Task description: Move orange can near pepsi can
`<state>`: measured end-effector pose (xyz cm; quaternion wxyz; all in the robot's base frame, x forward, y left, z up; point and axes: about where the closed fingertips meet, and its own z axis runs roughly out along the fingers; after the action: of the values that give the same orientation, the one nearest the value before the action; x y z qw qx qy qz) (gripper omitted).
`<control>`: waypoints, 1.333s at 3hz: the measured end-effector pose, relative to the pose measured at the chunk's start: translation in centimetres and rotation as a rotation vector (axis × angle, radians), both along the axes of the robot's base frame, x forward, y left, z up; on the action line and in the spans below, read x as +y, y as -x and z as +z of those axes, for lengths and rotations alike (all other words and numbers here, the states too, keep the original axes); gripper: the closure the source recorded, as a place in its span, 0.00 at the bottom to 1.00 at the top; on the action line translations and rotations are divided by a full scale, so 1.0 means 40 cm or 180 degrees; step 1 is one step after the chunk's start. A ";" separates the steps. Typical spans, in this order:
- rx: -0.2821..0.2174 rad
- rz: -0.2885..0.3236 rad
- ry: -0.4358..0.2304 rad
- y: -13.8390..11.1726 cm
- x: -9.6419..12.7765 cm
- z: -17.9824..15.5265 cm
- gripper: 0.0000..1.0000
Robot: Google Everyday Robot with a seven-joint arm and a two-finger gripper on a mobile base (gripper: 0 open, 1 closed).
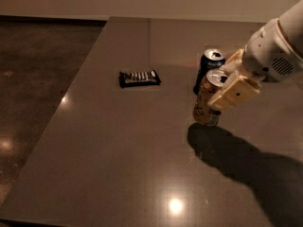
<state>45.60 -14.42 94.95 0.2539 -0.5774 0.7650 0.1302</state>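
Observation:
The orange can (204, 103), mottled orange-brown with a silver top, is upright and held in my gripper (228, 82), whose cream fingers are shut around its upper part. It stands just in front of the pepsi can (208, 70), a dark navy-blue can with a silver top, upright on the table. The two cans are almost touching. I cannot tell whether the orange can rests on the table or hovers just above it.
A dark wrapped snack bar (138, 78) lies on the brown table (118, 164) to the left of the cans. The table's left edge runs diagonally, with dark floor (33, 79) beyond. My arm's shadow falls on the table at the lower right.

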 end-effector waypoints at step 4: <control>-0.0033 -0.0722 0.0098 -0.163 -0.093 -0.077 0.59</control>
<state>52.11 -18.16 91.86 0.2621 -0.4916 0.8260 0.0859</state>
